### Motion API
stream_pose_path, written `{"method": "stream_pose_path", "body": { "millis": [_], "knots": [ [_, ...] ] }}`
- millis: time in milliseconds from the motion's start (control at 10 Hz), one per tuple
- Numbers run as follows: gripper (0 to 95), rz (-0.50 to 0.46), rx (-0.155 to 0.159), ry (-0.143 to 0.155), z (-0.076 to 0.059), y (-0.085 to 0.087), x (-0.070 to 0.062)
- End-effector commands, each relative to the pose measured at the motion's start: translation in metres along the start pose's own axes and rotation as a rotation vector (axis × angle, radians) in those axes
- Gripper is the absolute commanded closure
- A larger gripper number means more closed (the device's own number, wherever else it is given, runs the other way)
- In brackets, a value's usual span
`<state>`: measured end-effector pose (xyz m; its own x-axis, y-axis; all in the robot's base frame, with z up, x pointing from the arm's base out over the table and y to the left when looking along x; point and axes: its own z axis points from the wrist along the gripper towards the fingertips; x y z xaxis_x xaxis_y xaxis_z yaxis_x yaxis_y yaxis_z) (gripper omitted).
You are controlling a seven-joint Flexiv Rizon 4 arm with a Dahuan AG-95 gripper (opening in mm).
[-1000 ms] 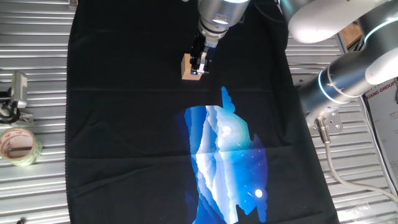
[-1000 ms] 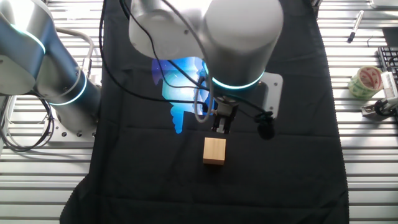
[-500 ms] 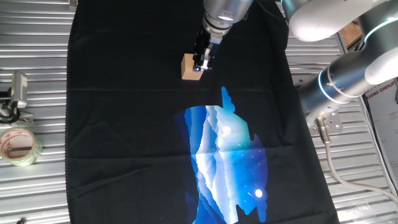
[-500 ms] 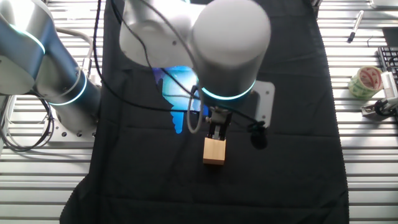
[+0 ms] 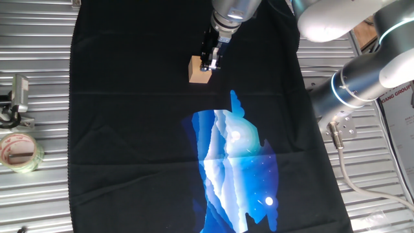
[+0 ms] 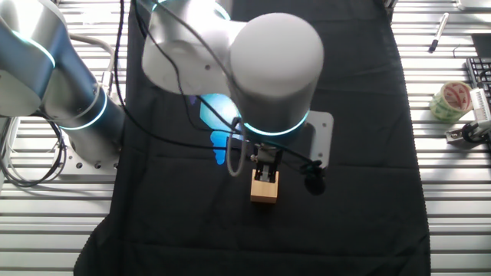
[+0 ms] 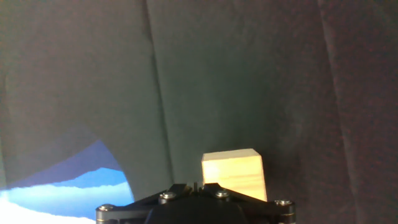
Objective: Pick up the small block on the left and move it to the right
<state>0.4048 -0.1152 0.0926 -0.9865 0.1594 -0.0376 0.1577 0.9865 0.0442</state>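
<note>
The small block (image 5: 199, 71) is a light-tan wooden cube resting on the black cloth (image 5: 129, 129). It also shows in the other fixed view (image 6: 265, 190) and in the hand view (image 7: 234, 173). My gripper (image 5: 210, 63) hangs just above the block's right side, with its narrow fingers pressed together and nothing between them. In the other fixed view the gripper (image 6: 266, 173) stands over the block's far edge. In the hand view the gripper (image 7: 198, 184) shows only as dark tips, and the block lies just above their right half.
A blue and white print (image 5: 236, 162) covers part of the cloth toward the right. A roll of clear tape (image 5: 19, 152) and a metal clip (image 5: 16, 97) lie on the slatted table beyond the cloth's left edge. The arm's base (image 5: 362, 84) stands at the right.
The gripper has moved toward the block and now stands over its edge. The block has not moved.
</note>
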Motion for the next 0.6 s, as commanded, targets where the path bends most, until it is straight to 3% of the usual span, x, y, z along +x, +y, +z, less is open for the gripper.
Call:
{"method": "stream_pose_path", "body": {
  "millis": [100,300,400,600],
  "knots": [
    [95.0,-0.038,0.014,0.005,-0.0008,0.0001,-0.001],
    [95.0,-0.039,0.017,0.0,-0.0008,0.0,-0.0006],
    [76.0,-0.046,0.017,-0.01,-0.0008,0.0,-0.0004],
    [76.0,-0.06,0.025,-0.011,-0.001,-0.0006,-0.0001]
  ]
}}
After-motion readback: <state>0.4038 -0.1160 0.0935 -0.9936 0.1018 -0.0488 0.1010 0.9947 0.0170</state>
